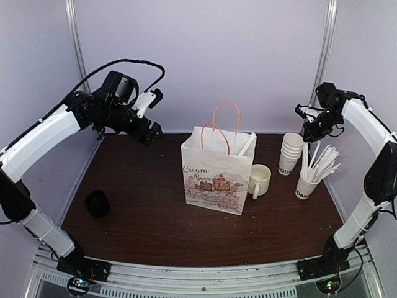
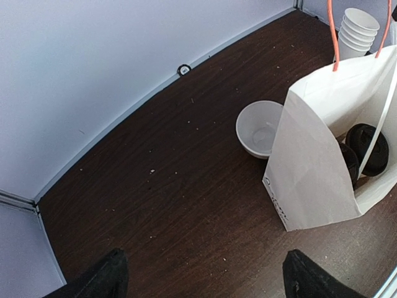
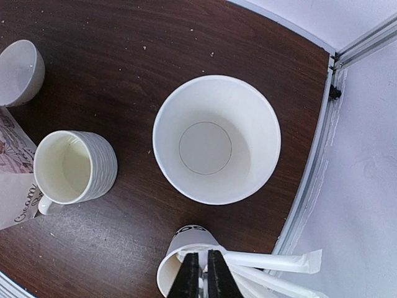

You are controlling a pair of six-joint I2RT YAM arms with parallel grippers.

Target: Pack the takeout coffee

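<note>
The takeout coffee (image 2: 370, 148) already sits inside the paper bag (image 1: 217, 177) at mid-surface. The left hand (image 2: 205, 274) hangs open near the far edge. The right hand (image 3: 200, 276), fingers pressed together above the straw cup (image 1: 305, 186) by the right edge, probably needs to open, let go of the straw end between them and draw away.

The counter (image 1: 142, 211) is dark brown with a fine wood grain and pale specks. The paper bag (image 1: 217, 177) at its middle is white, with coral-pink handles (image 2: 333, 37) and a brown-and-pink drawing under brown script lettering. Inside it the takeout coffee (image 2: 371, 149) shows as two black lids. The mug (image 1: 258, 179) is off-white and ribbed, and the bowl (image 2: 260, 129) is plain white. Toward the far right corner the cup stack (image 1: 291, 152) is white. The straw cup (image 1: 304, 186) there is white with black lettering, its straws (image 1: 324, 162) wrapped in white. By the left edge is a black object (image 1: 97, 203). The left arm (image 1: 43, 139) and right arm (image 1: 367, 124) are white with black joints.
</note>
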